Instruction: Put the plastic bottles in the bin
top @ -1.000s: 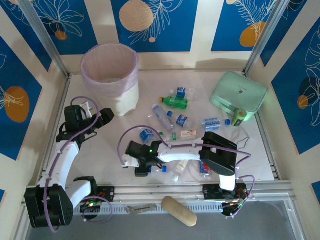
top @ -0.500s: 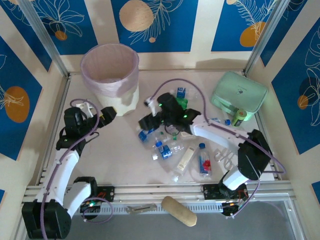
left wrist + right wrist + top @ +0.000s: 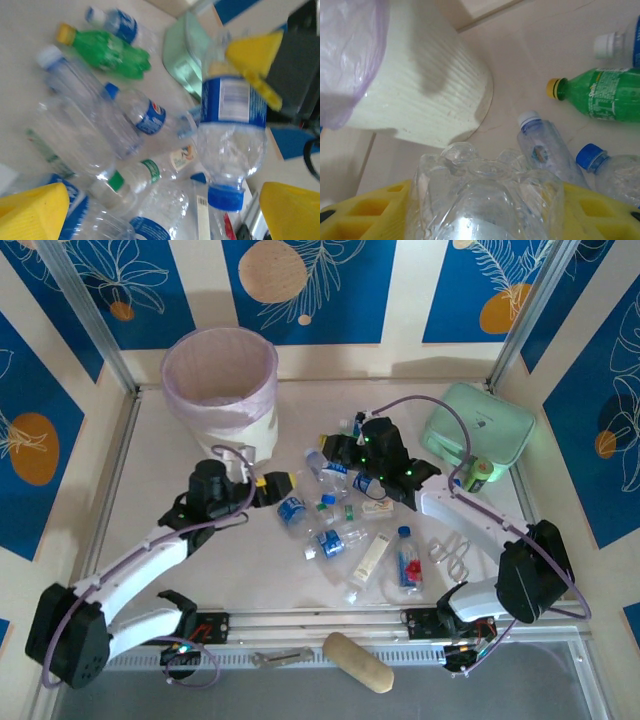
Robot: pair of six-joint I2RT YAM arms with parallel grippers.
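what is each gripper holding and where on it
Right gripper clamps a clear blue-labelled bottle near its base; left gripper is open, holding nothing.

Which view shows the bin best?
Top external: it shows the whole bin, open mouth and pink liner. The right wrist view catches part of its ribbed wall and a fold of liner, close up.
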